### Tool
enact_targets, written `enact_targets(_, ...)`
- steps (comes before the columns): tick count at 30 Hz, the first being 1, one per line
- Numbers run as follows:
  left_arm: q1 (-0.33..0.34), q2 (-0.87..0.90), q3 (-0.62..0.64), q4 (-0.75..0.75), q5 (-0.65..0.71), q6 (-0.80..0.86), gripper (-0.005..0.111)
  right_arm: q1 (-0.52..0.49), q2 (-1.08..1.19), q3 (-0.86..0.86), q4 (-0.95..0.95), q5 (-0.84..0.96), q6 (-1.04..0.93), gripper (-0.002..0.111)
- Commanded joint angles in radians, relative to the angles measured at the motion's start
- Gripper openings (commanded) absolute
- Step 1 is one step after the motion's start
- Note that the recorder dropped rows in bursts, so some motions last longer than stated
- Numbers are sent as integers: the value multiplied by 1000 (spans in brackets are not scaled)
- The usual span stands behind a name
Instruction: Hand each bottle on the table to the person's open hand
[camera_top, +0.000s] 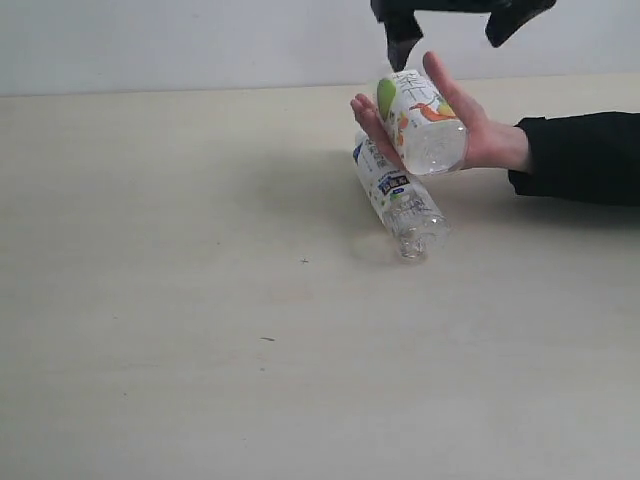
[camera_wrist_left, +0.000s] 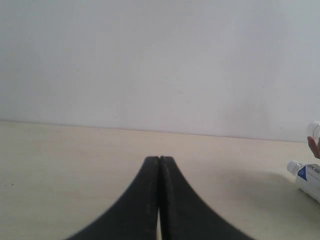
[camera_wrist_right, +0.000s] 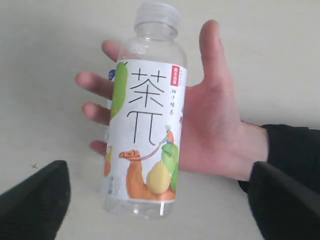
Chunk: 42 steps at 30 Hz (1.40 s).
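The green-orange fruit bottle (camera_top: 421, 120) (camera_wrist_right: 148, 125) lies across the person's open hand (camera_top: 480, 135) (camera_wrist_right: 215, 130), clear of my fingers. Just above it my right gripper (camera_top: 452, 30) (camera_wrist_right: 160, 200) hangs open, one dark finger on either side of the bottle's base. Under the hand, the blue-white bottle (camera_top: 398, 195) (camera_wrist_left: 307, 177) lies on its side on the table (camera_top: 200, 300). My left gripper (camera_wrist_left: 159, 165) is shut on nothing, low over the tabletop and out of the exterior view. The lime-green and red-pink bottles are out of view.
The person's dark sleeve (camera_top: 585, 155) lies along the table's right side. A pale wall (camera_top: 180, 40) runs behind the far edge. A few tiny dark specks (camera_top: 304, 261) dot the wood.
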Motion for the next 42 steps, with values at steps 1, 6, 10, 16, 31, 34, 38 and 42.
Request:
enact_targets(1, -4, -6, 0, -6, -1, 4, 0, -3, -170, 49, 16, 15, -19, 57)
enact_targets(6, -4, -6, 0, -6, -1, 4, 0, -3, -386, 167, -77, 15, -7, 3)
enact_targets(10, -4, -6, 0, -6, -1, 4, 0, -3, -580, 322, -183, 15, -3, 0)
enact_targets(16, -4, -6, 0, -6, -1, 4, 0, -3, -876, 651, -270, -76, -18, 0)
enact_targets(31, -4, -6, 0, -6, -1, 4, 0, -3, -1498, 1302, -462, -435, 3, 0)
enact_targets(34, -4, -6, 0, -6, -1, 4, 0, -1, -1569, 1385, -462, -486, 12, 0)
enact_targets(38, -4, -6, 0, -6, -1, 4, 0, -1, -1709, 1453, -466, -594, 23, 0)
enact_targets(42, -4, -6, 0, -6, -1, 4, 0, -1, -1851, 1471, -496, -593, 78, 0)
